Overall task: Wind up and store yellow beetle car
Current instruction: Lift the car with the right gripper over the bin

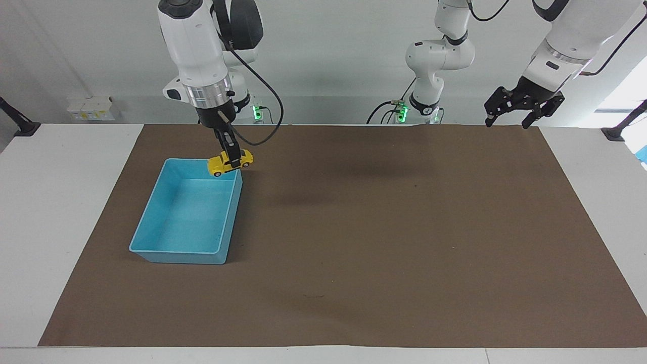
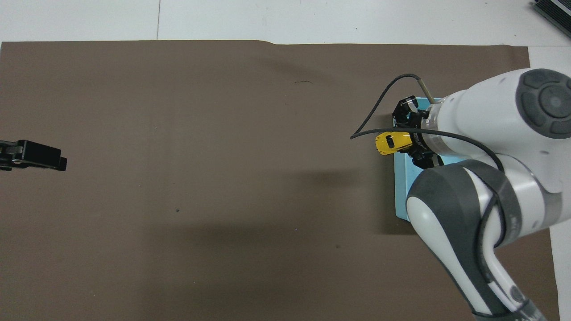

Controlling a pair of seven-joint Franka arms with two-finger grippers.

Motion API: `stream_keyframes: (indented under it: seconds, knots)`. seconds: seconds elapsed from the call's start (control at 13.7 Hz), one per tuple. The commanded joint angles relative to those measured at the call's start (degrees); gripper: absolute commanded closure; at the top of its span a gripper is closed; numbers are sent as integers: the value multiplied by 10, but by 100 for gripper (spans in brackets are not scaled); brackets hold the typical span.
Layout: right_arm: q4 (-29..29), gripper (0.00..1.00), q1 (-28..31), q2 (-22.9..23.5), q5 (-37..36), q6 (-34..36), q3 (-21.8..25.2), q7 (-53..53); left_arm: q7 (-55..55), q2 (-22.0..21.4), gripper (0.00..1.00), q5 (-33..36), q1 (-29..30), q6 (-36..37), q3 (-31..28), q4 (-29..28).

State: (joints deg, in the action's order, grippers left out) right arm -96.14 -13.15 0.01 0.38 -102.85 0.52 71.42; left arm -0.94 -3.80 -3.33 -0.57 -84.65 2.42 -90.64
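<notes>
A white tabletop (image 1: 60,202) carries a wide brown mat (image 1: 404,242); a plain pale wall (image 1: 328,60) rises past it, with perhaps a bright window (image 1: 624,93) at one edge.

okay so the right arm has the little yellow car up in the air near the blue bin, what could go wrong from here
1. The right claw holds the yellow car tilted, at the blue bin's side edge facing the open mat rather than its middle. Let go here, the car might hit the rim and land on the brown mat.

2. The claw pinches only the car's middle, so it could twist or slip on the way.

3. If wound up, the car may roll and bump the bin wall once released.

The left claw waits raised at its own end.
</notes>
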Motion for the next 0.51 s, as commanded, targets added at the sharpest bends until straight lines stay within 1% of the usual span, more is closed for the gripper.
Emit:
stream_keyframes:
  seconds: [0.0,0.22,0.44]
  knots:
    - [5,100,8,-11,12,13,0,-75,-8,-9,0,3,7,4,3,-6]
    - [4,100,12,-14,23,15,1,-169,-8,-9,0,3,7,4,3,-7]
    - [3,100,41,-14,23,27,4,-288,-8,-9,0,3,7,4,4,-7]
